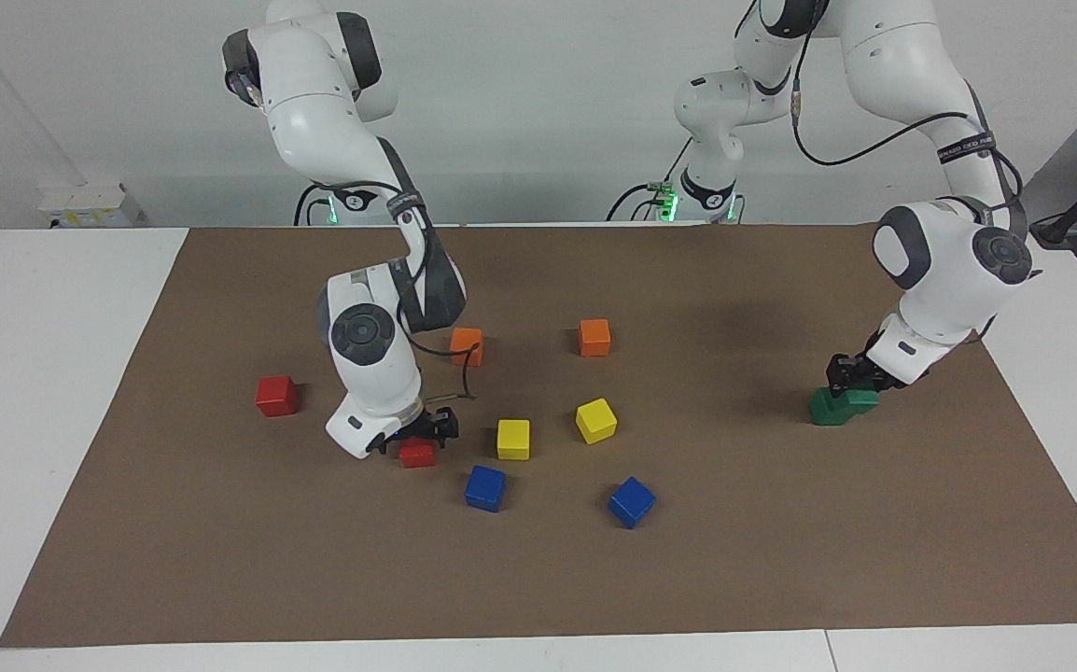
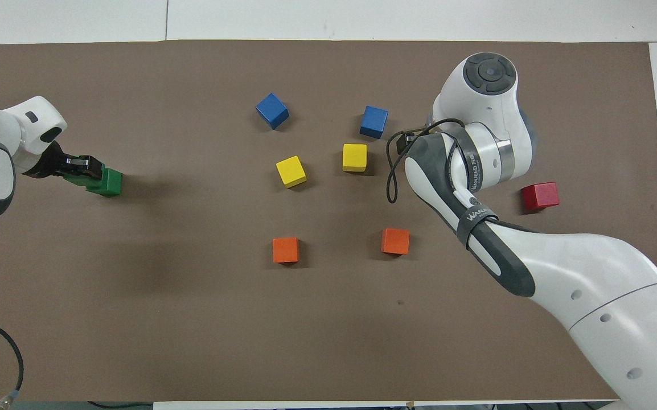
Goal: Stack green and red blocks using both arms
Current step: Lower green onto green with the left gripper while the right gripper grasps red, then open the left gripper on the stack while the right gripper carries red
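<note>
My left gripper (image 1: 854, 377) is shut on a dark green block (image 1: 856, 400) and holds it tilted, resting off-centre on the second green block (image 1: 825, 409) at the left arm's end of the mat. In the overhead view the left gripper (image 2: 81, 165) has the held block (image 2: 78, 177) partly over the lower green block (image 2: 111, 181). My right gripper (image 1: 426, 434) is down at a red block (image 1: 417, 455) that sits on the mat; my right arm (image 2: 465, 165) hides this block from above. The second red block (image 1: 276, 395) (image 2: 540, 195) lies alone toward the right arm's end.
Two orange cubes (image 1: 467, 344) (image 1: 594, 337), two yellow cubes (image 1: 513, 439) (image 1: 596, 420) and two blue cubes (image 1: 485, 487) (image 1: 632, 501) lie mid-mat, the yellow and blue ones close to the right gripper. The brown mat (image 1: 781, 560) covers the table.
</note>
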You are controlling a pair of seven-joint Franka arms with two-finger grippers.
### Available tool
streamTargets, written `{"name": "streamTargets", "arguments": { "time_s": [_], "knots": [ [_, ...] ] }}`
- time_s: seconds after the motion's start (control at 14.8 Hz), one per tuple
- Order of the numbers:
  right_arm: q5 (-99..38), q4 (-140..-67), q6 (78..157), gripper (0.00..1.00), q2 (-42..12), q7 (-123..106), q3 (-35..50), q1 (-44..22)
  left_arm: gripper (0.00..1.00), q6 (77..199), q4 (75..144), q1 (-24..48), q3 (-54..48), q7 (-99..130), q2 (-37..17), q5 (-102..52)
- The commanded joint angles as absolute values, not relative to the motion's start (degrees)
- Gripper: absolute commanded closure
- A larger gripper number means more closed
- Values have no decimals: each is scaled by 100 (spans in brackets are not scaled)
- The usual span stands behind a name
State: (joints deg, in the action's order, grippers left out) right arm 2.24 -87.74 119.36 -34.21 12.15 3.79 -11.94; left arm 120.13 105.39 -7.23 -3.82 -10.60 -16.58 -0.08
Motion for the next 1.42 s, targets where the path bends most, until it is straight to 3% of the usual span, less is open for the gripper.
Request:
{"name": "streamTargets", "arguments": {
  "time_s": [0.0,0.07,0.14,0.27,0.34,0.74,1.02,1.08,1.15,1.22,1.29,1.35],
  "knots": [
    [255,-9202,12216,0,-3182,1380,404,-1187,100,12191,10863,-782,-404,-1081,-1389,-97],
    [255,-9202,12208,5,-3173,1389,404,-1187,100,12190,10863,-774,-404,-1081,-1389,-97],
    [255,-9202,12199,23,-3173,1389,404,-1187,100,12173,10863,-773,-404,-1081,-1389,-97],
    [255,-9220,12199,91,-3164,1572,404,-1195,100,12182,10863,-773,-404,-1090,-1389,-97],
    [264,-9211,12191,100,-3164,1599,404,-1248,100,12182,10863,-773,-404,-1090,-1389,-97],
    [378,-8456,11462,100,-2936,1925,361,-1152,100,12331,11004,-773,-404,-1090,-1389,-97],
    [615,-8498,11373,100,-2462,865,343,-608,100,12349,11013,-756,-404,-1090,-1389,-97],
    [615,-8560,11243,100,-2330,574,343,-528,96,12357,11013,-756,-404,-1099,-1389,-97],
    [615,-8648,11137,100,-2216,389,343,-423,60,12366,11013,-747,-404,-1099,-1389,-97],
    [615,-8831,11127,100,-2067,169,343,-283,16,12401,11056,-747,-404,-1107,-1389,-97],
    [624,-9068,11205,100,-1935,-51,334,-203,0,12454,11091,-747,-404,-1107,-1389,-97],
    [633,-9210,11232,100,-1847,-148,343,-37,0,12498,11135,-747,-404,-1107,-1380,-97]
  ]
}}
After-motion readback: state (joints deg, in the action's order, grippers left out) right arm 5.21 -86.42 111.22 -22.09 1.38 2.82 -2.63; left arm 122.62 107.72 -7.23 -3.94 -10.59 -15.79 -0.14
